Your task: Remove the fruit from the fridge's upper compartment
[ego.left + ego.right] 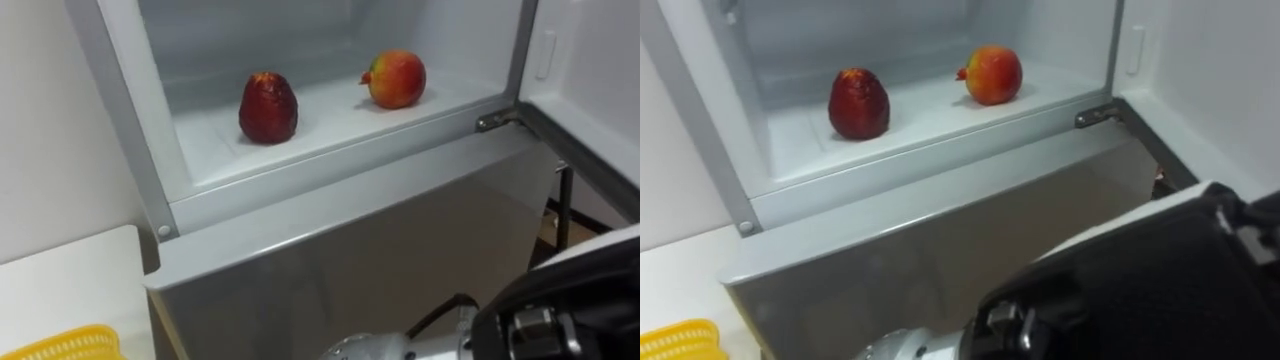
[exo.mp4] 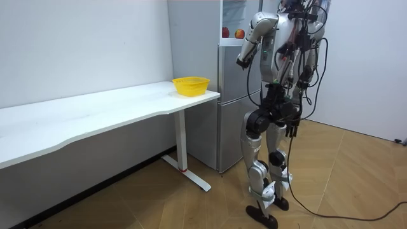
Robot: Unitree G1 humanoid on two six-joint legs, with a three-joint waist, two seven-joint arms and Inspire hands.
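I stand facing the grey fridge (image 1: 350,250), its upper compartment (image 1: 330,125) open at twelve o'clock. The white table (image 1: 60,280) lies at ten o'clock, with the yellow basket (image 1: 70,345) on it at ten. My left hand (image 2: 243,60) is raised before the fridge and my right hand (image 2: 294,130) hangs low; I cannot tell how either is set. In that compartment sit the dark red fruit (image 1: 268,108) at eleven and, well apart at one, the pomegranate (image 1: 397,79).

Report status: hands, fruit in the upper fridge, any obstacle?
Right hand outside, below the open upper fridge. Dark red fruit and red-yellow fruit on its shelf, apart. Door open; nothing before the fruit.
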